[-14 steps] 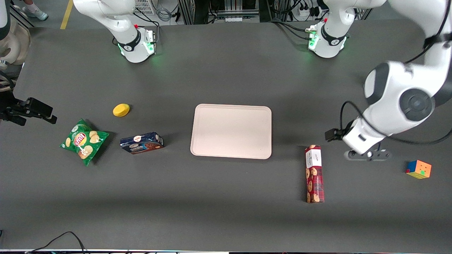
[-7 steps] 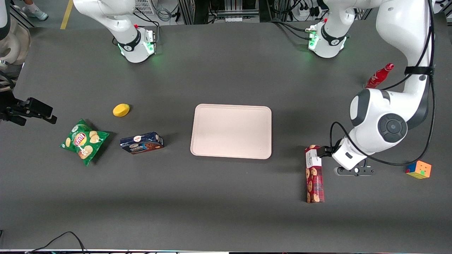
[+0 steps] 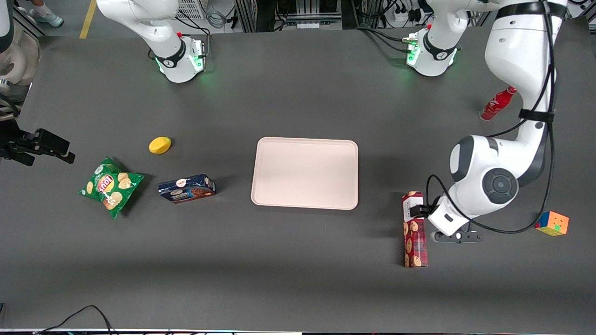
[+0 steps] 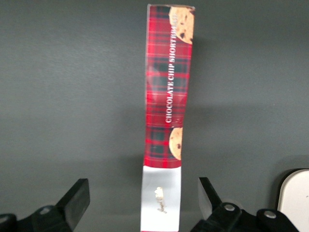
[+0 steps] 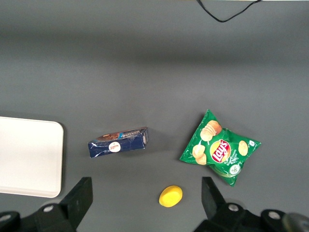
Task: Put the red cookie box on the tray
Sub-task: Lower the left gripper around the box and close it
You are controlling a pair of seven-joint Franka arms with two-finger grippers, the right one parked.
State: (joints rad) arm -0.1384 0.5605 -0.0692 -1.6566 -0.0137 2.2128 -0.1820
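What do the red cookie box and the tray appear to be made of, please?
The red cookie box looks like printed cardboard with a slight sheen: sharp folded edges, flat tartan panels, a soft glare. The tray looks like moulded plastic, matte cream-pink, with rounded corners and a low raised rim; it could be melamine. The open claw hangs over the box's white end, fingers apart on either side.

A dark grey surface [image 3: 298,260] carries the pale tray [image 3: 304,173] at its middle. Toward the parked arm's end lie a blue cookie box [image 3: 186,188], a green chip bag [image 3: 110,186] and a yellow lemon [image 3: 159,145]. Toward the working arm's end lie the red cookie box [image 3: 414,237], a red bottle [image 3: 497,103] and a puzzle cube [image 3: 552,223]. The claw [image 4: 144,205] hangs open above the red cookie box's white end.
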